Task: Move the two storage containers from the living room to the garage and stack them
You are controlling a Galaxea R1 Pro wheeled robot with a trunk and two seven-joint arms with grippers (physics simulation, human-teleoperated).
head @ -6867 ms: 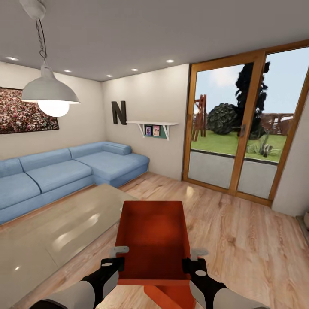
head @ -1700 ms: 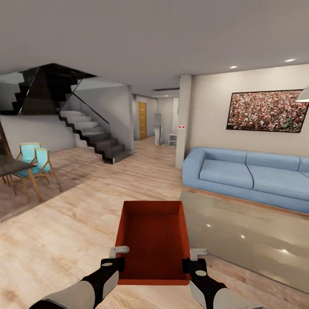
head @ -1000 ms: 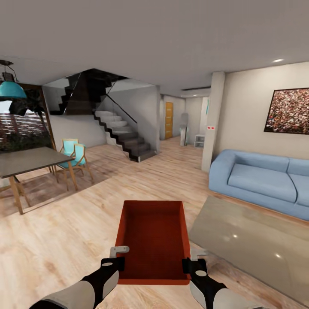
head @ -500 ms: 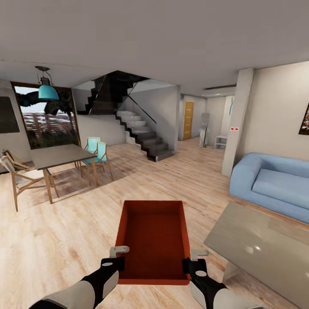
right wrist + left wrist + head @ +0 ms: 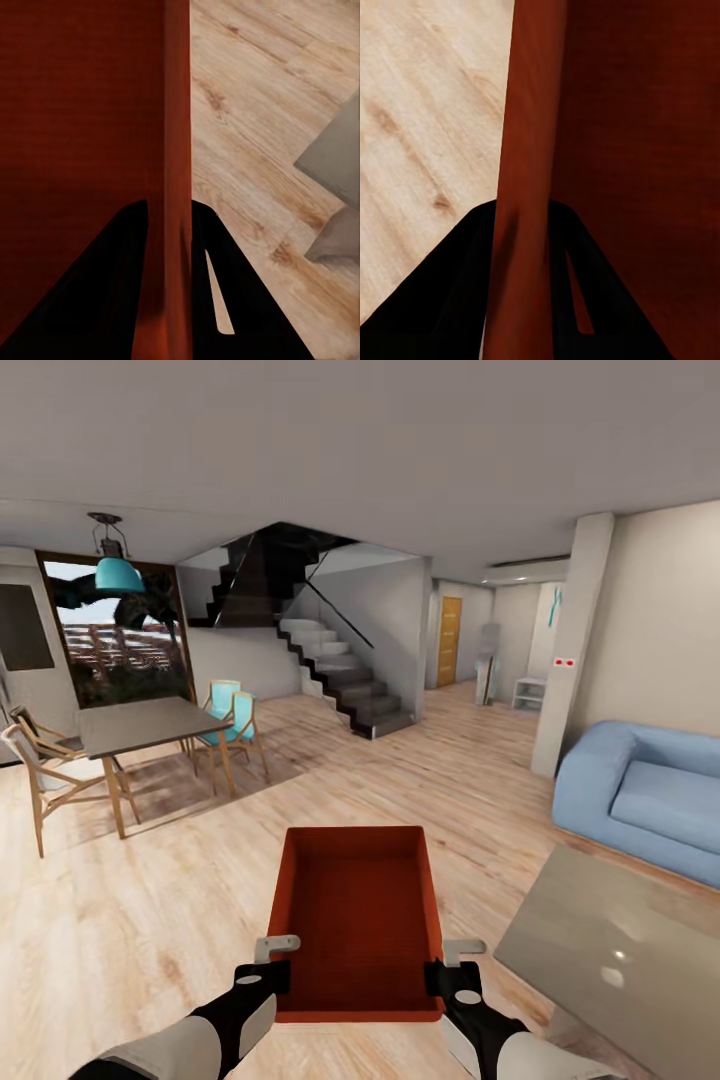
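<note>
Bottom centre of the head view: I've got one storage container (image 5: 355, 920) held level in front of the trunk, open side up, nothing visible inside. Left gripper (image 5: 268, 961) sits at the near left corner of it, right gripper (image 5: 452, 966) at the near right corner. Left wrist view: left jaws clamped across the container's thin side wall (image 5: 521, 225), one black finger on each face of it. Right wrist view: same story, right jaws pinching the opposite wall (image 5: 174, 225). Both grasping the container, which is off the ground.

Under it: light wood-plank floor (image 5: 150, 920) of the living room. Lower right of the frame: a low glossy beige coffee table (image 5: 620, 950), just beside the container's right side but apart from it. Right edge, mid-height: blue sofa (image 5: 645, 800).

Mid left: dark dining table (image 5: 140, 722) with wooden chairs (image 5: 40, 765) and two teal chairs (image 5: 232, 715) on its far side. Above that, upper left: teal pendant lamp (image 5: 118, 572) in front of a dark-framed window (image 5: 125, 645).

Centre, further back: dark staircase (image 5: 345, 685) rising toward the upper left. Right of it, a white pillar (image 5: 572, 650) and, farthest off, a hallway with an orange-brown door (image 5: 450, 640).
</note>
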